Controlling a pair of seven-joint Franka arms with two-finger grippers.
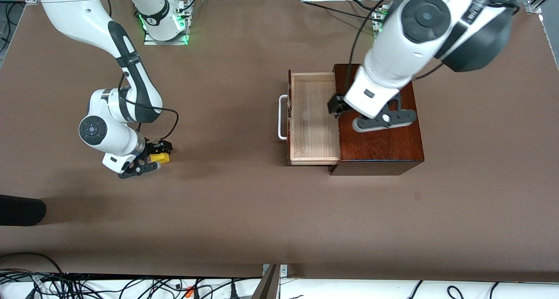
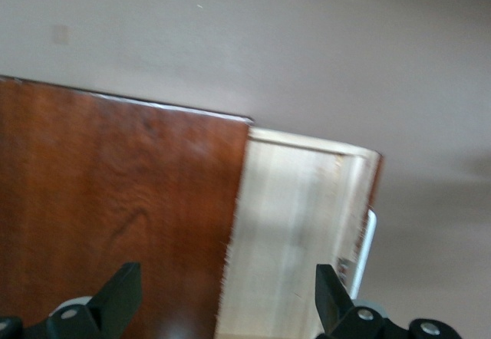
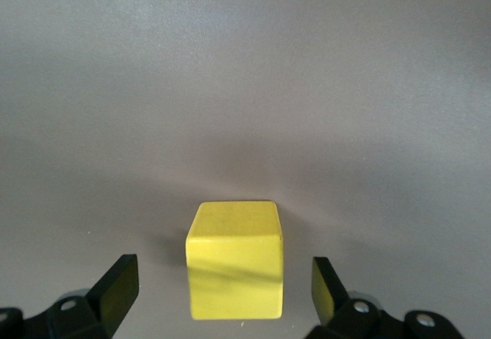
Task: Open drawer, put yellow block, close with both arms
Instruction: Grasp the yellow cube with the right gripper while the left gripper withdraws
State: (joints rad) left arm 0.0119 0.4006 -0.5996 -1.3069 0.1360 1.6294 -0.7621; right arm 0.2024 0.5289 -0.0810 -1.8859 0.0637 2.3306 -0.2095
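Note:
The drawer [image 1: 312, 118] of pale wood is pulled out of the dark mahogany box [image 1: 384, 146], its white handle [image 1: 281, 118] toward the right arm's end; it holds nothing. In the left wrist view the drawer [image 2: 295, 232] and box top [image 2: 115, 201] lie below. My left gripper [image 1: 335, 107] is open, in the air over the seam between box and drawer. The yellow block [image 1: 160, 158] sits on the table at the right arm's end. My right gripper [image 1: 158, 152] is open, low around the yellow block [image 3: 235, 261], with a gap on each side.
The brown table [image 1: 244, 203] spreads wide around the box. A black object [image 1: 19, 209] lies at the table's edge toward the right arm's end, nearer the front camera. Cables run along the near edge.

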